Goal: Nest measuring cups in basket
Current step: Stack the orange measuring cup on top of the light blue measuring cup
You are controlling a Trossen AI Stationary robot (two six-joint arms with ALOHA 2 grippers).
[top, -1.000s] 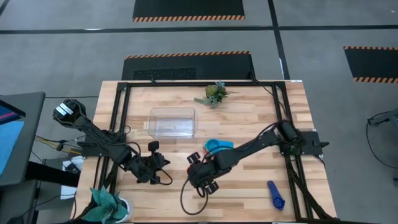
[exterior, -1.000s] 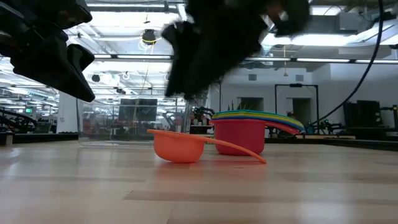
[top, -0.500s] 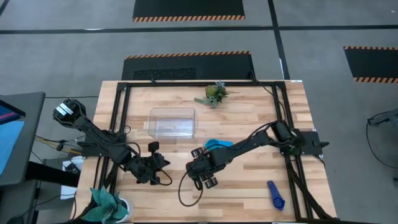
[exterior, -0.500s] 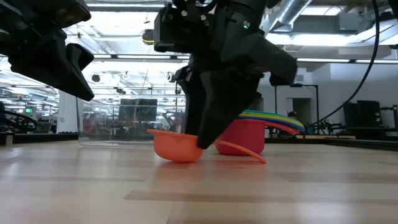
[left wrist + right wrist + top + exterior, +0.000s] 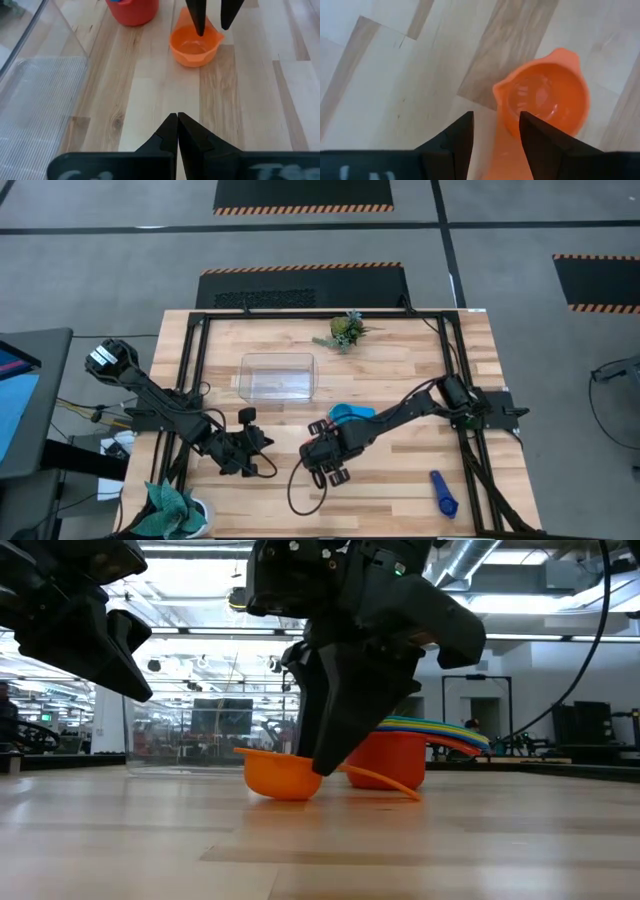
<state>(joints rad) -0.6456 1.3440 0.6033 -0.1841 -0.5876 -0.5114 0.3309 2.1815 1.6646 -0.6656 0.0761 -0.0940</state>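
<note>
An orange measuring cup [image 5: 547,102] sits upright on its bowl on the table, its flat handle [image 5: 492,145] slanting off. My right gripper [image 5: 495,120] has come down from above, open, a finger on each side of that handle beside the bowl [image 5: 285,775]. Close behind stands a red cup holding a nested stack of coloured cups [image 5: 400,755]. A blue cup [image 5: 442,492] lies alone near the front right. The clear basket [image 5: 278,376] stands at the middle far side. My left gripper [image 5: 177,122] hovers shut above the table, left of the orange cup. My right gripper straddles the orange cup's handle [image 5: 495,132] where it leaves the bowl, fingers pointing steeply down and lying across the handle. I cannot tell whether either finger touches it. The cup rests on the table.
A small green plant sprig [image 5: 346,330] lies at the far edge and a teal potted plant at the front left corner. A black frame [image 5: 195,360] runs round the table. Bare wood lies between the orange cup and the basket [image 5: 35,100].
My right gripper has dropped from above the orange cup down to it, shifting a little toward the table's far side, and its fingers now reach the cup's handle at table height. The stack of cups has kept still.
</note>
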